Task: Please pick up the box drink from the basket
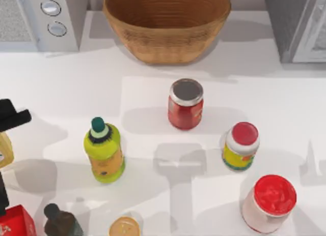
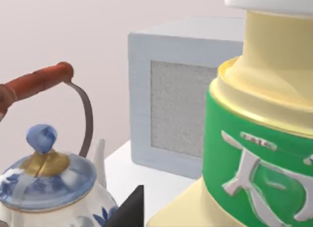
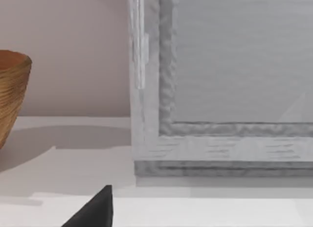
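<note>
Left hand low, basket far

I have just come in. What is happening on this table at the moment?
Two AgileX arms are at a table of jars and bottles. The left tool is at the table's left edge, close to a cream bottle with a green label and a blue-and-white teapot. The right tool faces the grey appliance at the back right. The basket stands at the back middle, apart from both tools. I cannot tell whether either tool holds anything.
</note>
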Robot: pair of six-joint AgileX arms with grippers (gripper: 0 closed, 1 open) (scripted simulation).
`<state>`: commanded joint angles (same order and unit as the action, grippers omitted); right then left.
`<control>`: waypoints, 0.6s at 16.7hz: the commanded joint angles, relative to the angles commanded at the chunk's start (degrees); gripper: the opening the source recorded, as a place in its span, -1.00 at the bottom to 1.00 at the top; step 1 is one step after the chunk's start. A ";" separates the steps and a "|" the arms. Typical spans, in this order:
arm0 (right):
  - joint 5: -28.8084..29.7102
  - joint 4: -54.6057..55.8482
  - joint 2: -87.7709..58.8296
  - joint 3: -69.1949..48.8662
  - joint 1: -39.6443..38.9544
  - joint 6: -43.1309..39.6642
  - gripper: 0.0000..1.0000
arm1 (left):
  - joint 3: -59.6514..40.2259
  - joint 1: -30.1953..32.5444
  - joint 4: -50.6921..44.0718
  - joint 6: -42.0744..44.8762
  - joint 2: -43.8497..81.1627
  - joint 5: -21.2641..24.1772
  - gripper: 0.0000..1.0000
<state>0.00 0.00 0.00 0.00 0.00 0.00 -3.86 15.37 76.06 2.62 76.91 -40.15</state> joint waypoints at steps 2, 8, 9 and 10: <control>0.00 0.00 0.00 0.00 0.00 0.00 1.00 | 0.00 0.00 0.00 0.00 0.00 0.00 -0.85; 0.00 0.00 0.00 0.00 0.00 0.00 1.00 | 0.00 0.00 0.00 0.00 0.00 0.00 0.06; 0.00 0.00 0.00 0.00 0.00 0.00 1.00 | 0.00 0.00 0.00 0.00 0.00 0.00 0.21; 0.00 0.00 0.00 0.00 0.00 0.00 1.00 | 0.00 0.00 0.00 0.00 0.00 0.00 0.36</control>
<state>0.00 0.00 0.00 0.00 0.00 0.00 -3.86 15.37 76.06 2.62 76.91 -40.15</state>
